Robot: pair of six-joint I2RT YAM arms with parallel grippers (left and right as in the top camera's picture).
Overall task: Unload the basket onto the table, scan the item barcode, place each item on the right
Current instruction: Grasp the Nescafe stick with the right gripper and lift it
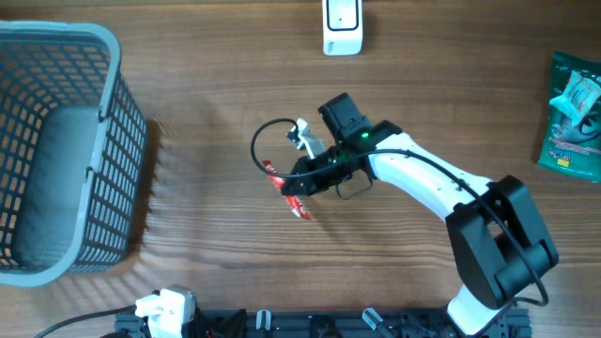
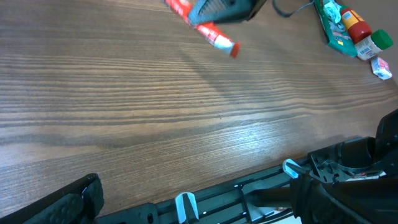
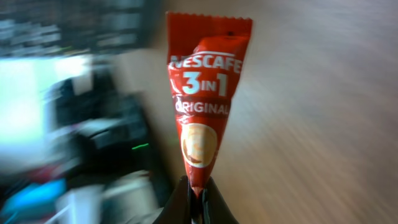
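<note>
**A:** Red sachet: what has hold of it?

**B:** The right claw. In its wrist view the jaws are pinched tight on the sachet's bottom tip. The sachet rises straight up the frame from them, printed face to the camera, and "Nescafé 3 in 1 Original" can be read.

**A:** And from overhead?

**B:** The sachet is at centre frame, slanting from upper left to lower right, just left of the white arm. I cannot tell whether it touches the table.

**A:** What lies farther out?

**B:** A white scanner sits at top centre, well apart from the sachet. A grey basket fills the left edge. A green packet lies at the right edge.

**A:** The left claw?

**B:** It is spread wide and holds nothing. One of its dark fingers shows in the lower left corner of its own view. The sachet appears at the top of that frame and the green packet at upper right.
</note>
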